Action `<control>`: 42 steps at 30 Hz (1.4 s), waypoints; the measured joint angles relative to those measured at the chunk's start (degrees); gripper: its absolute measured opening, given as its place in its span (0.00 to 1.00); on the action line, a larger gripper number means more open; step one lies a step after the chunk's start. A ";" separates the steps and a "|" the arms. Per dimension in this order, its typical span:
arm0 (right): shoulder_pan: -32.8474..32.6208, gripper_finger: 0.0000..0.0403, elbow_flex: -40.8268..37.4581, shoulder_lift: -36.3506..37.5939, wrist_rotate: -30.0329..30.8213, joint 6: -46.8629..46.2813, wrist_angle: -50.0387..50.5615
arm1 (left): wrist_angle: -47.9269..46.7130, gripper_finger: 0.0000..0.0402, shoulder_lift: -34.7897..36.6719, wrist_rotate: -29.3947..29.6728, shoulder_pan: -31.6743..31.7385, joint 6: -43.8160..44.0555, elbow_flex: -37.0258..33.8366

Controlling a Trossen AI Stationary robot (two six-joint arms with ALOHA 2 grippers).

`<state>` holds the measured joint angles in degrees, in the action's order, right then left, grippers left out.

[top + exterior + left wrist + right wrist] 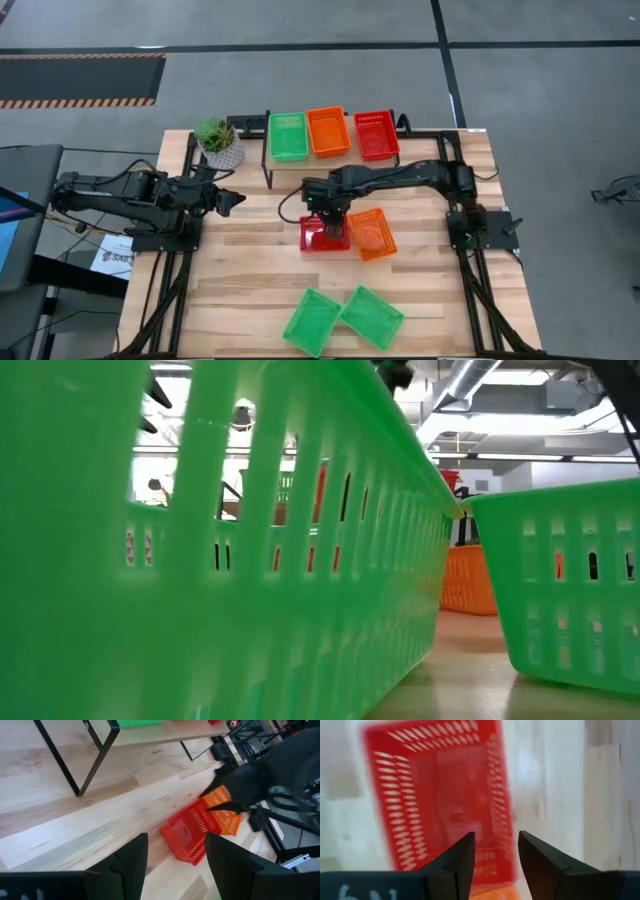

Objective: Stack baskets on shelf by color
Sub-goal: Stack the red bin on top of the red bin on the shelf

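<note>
A red basket (322, 236) lies open side up on the table's middle, with an orange basket (372, 234) right beside it. My right gripper (326, 214) hangs over the red basket (440, 795). It is open (496, 854), and its fingers are still above the basket without visibly touching it. The shelf (330, 158) at the far edge carries a green (288, 136), an orange (328, 131) and a red basket (376, 134). Two green baskets (342, 319) sit at the near edge. My left gripper (234, 200) waits open (176, 865) at the table's left.
A potted plant (218, 141) stands at the shelf's left end. The two green baskets (250, 560) fill the low view, and the orange basket (468, 582) shows between them. Black frame rails run along the table's left and right sides. Bare wood lies between the middle and near baskets.
</note>
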<state>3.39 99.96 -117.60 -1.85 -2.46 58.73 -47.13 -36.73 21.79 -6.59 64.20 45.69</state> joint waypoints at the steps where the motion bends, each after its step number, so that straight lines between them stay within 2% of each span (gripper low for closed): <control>1: 0.32 0.43 0.00 -0.90 0.00 0.85 -0.41 | -0.09 0.46 -0.01 0.01 0.00 0.00 0.00; 10: 1.64 0.41 -0.02 -6.67 -1.81 3.65 -1.25 | -0.18 0.46 -0.02 1.43 0.00 1.46 0.00; 13: 1.64 0.32 0.00 -6.62 -1.80 3.83 -1.95 | -0.16 0.46 0.00 1.48 0.00 1.51 0.00; 17: 1.60 0.07 0.00 -6.27 -1.81 2.24 -1.95 | -0.16 0.46 -0.01 2.25 0.00 1.57 0.00; 18: 1.59 0.04 0.03 -6.21 -1.81 1.91 -1.94 | -0.16 0.46 -0.02 2.70 0.00 1.57 0.00; 21: 1.60 0.05 0.02 -6.21 -1.87 0.12 -1.63 | -0.16 0.46 0.00 3.20 0.00 1.62 0.00; 24: 1.62 0.02 -0.03 -5.47 -4.82 -2.28 -1.25 | -0.14 0.46 -0.01 3.04 0.00 2.49 0.00; 31: 2.43 0.02 -0.04 5.77 -12.65 -8.94 3.45 | -0.10 0.46 -0.01 2.63 0.00 3.69 0.00; 36: 6.05 0.02 0.09 18.56 -11.51 -19.57 7.94 | -0.10 0.46 -0.02 2.62 0.00 4.29 0.00; 42: 16.94 0.01 0.07 29.48 -9.31 -30.85 8.09 | -0.10 0.46 0.00 2.70 0.00 5.51 0.00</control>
<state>20.34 100.03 -88.12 -11.15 -33.30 66.82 -47.22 -36.73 24.49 -6.59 69.71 45.69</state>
